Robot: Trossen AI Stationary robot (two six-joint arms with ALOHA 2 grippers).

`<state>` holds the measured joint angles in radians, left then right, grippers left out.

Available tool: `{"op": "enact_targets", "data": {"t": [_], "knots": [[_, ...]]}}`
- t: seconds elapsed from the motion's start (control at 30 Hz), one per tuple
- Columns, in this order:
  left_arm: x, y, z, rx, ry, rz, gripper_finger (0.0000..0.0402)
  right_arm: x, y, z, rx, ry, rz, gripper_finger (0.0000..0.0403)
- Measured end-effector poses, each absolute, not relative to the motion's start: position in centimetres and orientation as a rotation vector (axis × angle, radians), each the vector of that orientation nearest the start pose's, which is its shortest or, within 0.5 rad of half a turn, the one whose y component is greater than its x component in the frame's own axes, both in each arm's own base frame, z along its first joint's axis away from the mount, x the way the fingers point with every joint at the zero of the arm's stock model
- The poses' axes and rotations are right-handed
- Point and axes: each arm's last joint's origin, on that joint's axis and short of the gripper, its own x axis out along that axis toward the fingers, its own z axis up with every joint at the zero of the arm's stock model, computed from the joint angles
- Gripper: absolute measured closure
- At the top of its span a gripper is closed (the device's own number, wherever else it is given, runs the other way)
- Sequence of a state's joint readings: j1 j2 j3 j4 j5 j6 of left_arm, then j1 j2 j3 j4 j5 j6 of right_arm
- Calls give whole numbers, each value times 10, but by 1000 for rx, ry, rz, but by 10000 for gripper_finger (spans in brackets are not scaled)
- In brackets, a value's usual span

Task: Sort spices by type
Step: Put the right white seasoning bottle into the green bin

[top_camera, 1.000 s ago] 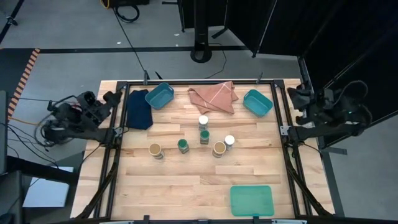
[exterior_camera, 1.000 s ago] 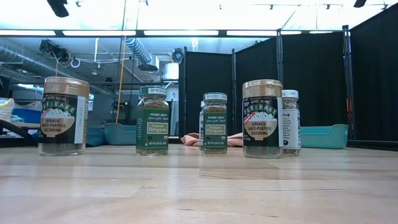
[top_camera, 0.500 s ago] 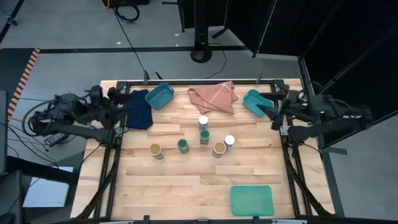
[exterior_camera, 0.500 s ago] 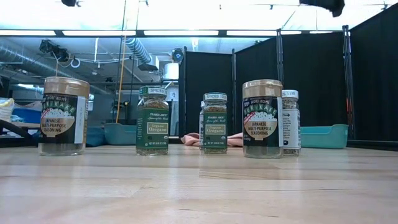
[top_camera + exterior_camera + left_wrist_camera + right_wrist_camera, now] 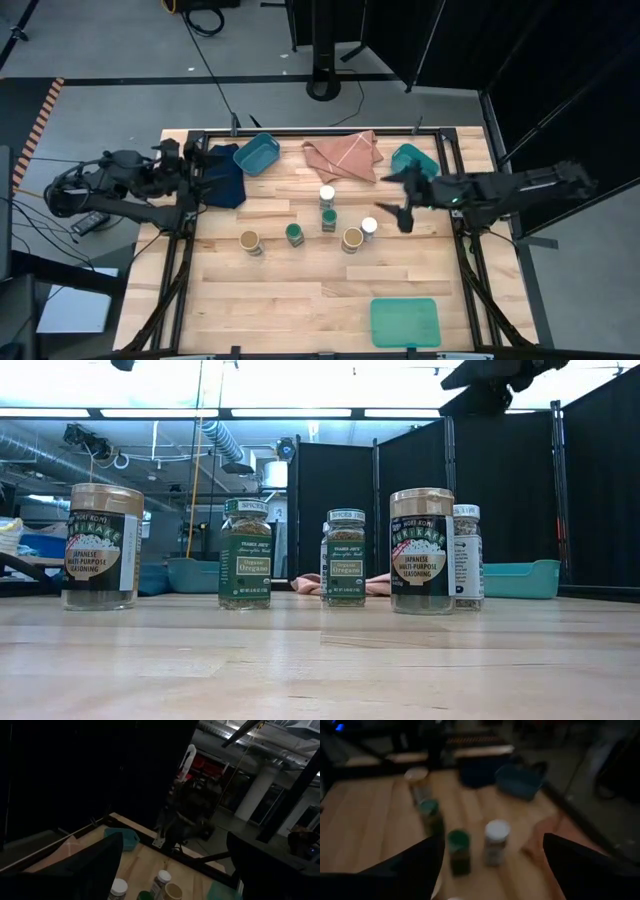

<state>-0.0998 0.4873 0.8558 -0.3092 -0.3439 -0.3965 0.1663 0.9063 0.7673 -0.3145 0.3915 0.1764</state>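
Observation:
Six spice jars stand upright on the wooden table: two white-lidded [image 5: 327, 193] [image 5: 369, 226], two green-lidded [image 5: 329, 218] [image 5: 294, 234] and two tan-topped [image 5: 352, 239] [image 5: 250, 241]. My right gripper [image 5: 390, 197] hangs open above the table, just right of the jars and nearest the white-lidded one on the right. Its wrist view shows the jars [image 5: 497, 840] ahead between its spread fingers. My left gripper [image 5: 190, 162] is open at the table's left edge, over the dark blue cloth [image 5: 224, 176]. Neither gripper touches anything.
Two teal bins [image 5: 256, 154] [image 5: 414, 165] sit at the far edge with a pink cloth [image 5: 343, 155] between them. A flat green tray [image 5: 404, 322] lies at the near right. Bare wood lies near the front edge, below the jars.
My right gripper has swung from the table's right edge toward the middle, passing the right teal bin, and has come lower toward the jars. My left arm has shifted its pose slightly at the left edge. The jars have stayed put.

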Motion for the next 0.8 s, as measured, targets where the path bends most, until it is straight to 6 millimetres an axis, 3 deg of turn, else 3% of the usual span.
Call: {"op": "enact_targets", "data": {"t": [0.23, 0.33, 0.53, 0.8], "knots": [[89, 1, 377, -408, -106, 230, 39, 211, 42, 255, 123, 531, -210, 80], [90, 1, 376, -407, -102, 233, 39, 214, 50, 236, 169, 495, -201, 84], [91, 1, 373, -405, -93, 259, 39, 203, 53, 201, 166, 483, -315, 82], [93, 2, 373, -403, -91, 284, 39, 198, 52, 164, 218, 454, -330, 73]]}}
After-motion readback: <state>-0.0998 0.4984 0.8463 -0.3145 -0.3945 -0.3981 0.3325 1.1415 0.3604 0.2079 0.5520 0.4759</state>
